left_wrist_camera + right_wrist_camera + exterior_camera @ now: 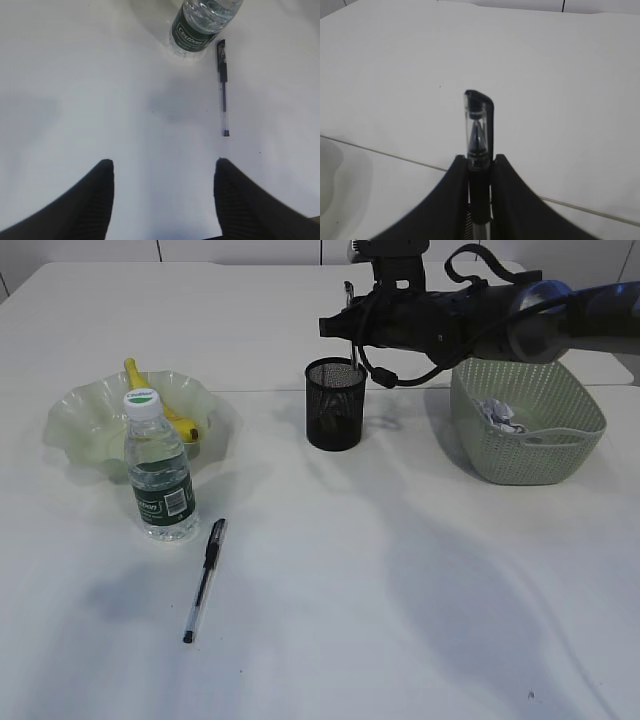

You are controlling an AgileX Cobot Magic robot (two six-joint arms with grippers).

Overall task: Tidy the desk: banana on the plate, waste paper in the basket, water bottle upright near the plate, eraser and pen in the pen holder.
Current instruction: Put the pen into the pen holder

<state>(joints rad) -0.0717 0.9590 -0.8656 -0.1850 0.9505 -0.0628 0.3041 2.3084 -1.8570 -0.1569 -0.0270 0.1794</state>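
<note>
Clearly the step in hand is releasing a pen (479, 150) into the pen holder (335, 403): the right hand (480, 200) is opening around the pen's barrel, cap end up, and in the exterior view the pen stands upright directly above the holder's mouth, its lower end seemingly already inside the mesh. To do it well, I judge the hand should keep the pen vertical and centred over the holder, with the tip well below the rim, while the fingers part, so it neither tips the light cup nor bounces out. A second pen (205, 579) lies flat on the bench (400, 590) well in front of the holder and to its left, just beside the upright water bottle (159, 468); the left hand (164, 195) hovers over the bench near that pen, fingers apart and empty. Beyond the bottle, farther left of the holder, the banana (165, 405) rests on the plate (80, 425), and to the holder's right crumpled waste paper (500, 415) sits in the basket (525, 450). No eraser can be made out; whether it is inside the dark holder cannot be told. The pen's lower end is cut off in the wrist view, and the arm hides the fingers from outside.
</note>
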